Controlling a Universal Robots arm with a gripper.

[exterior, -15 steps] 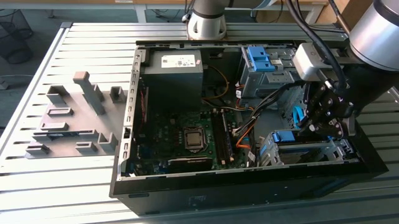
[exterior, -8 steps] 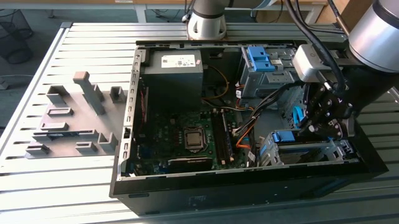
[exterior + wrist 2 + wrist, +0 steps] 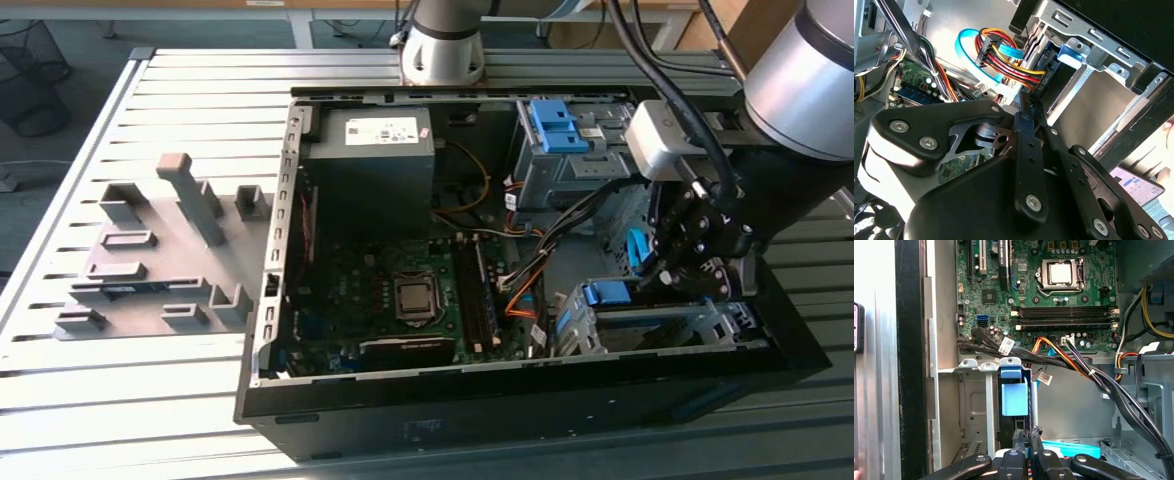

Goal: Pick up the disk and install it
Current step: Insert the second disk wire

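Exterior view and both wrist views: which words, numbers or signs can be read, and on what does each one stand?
No text can be read.
The white sticker on the power supply: print too small.
The cable tags in the first wrist view: print too small.
The motherboard markings: too small.

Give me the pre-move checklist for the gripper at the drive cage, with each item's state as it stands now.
1. Case open, inside reachable from above: ok.
2. Gripper lined up with the drive cage at the exterior view's right: ok.
3. Disk in the cage slot, blue bracket showing at the mouth: ok.
4. Disk pushed fully home: cannot tell.
5. Gripper's hold on the disk: cannot tell.
6. Cable bundle kept away from the cage: not ok. It runs across the cage's edge, close to the gripper.
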